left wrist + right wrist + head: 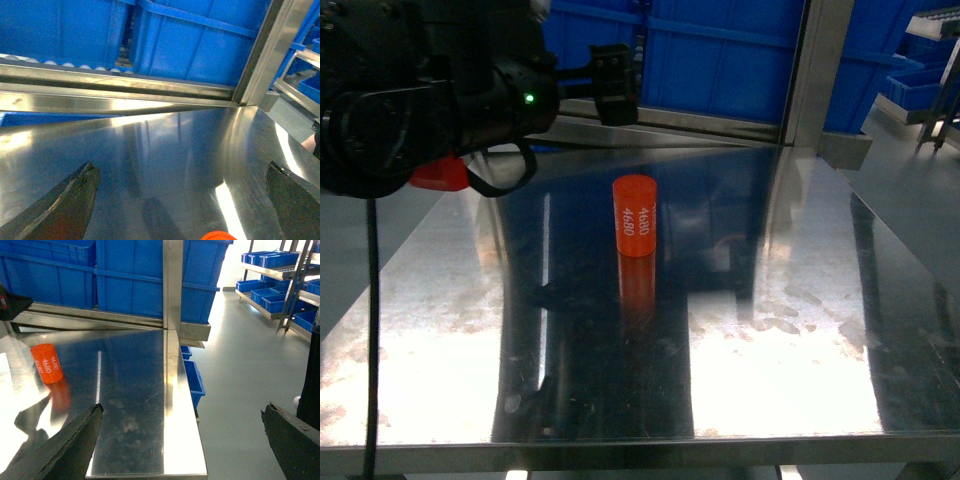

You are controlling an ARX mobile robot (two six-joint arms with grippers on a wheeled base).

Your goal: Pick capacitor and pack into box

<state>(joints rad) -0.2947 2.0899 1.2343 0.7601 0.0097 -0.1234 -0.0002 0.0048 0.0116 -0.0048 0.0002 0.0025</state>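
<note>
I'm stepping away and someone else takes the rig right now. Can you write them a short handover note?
Left gripper: open and empty, fingers spread above the steel table near its back left.
Right gripper: open and empty, off the table's right front edge.
Capacitor: an orange cylinder marked 4680, standing upright mid-table, untouched. Another orange piece shows partly hidden behind the left arm; I cannot tell what it is.
Box: not in any view; only blue bins show behind the table.
Done: nothing packed.
Left: grasp the capacitor, find the box, pack it.
</note>
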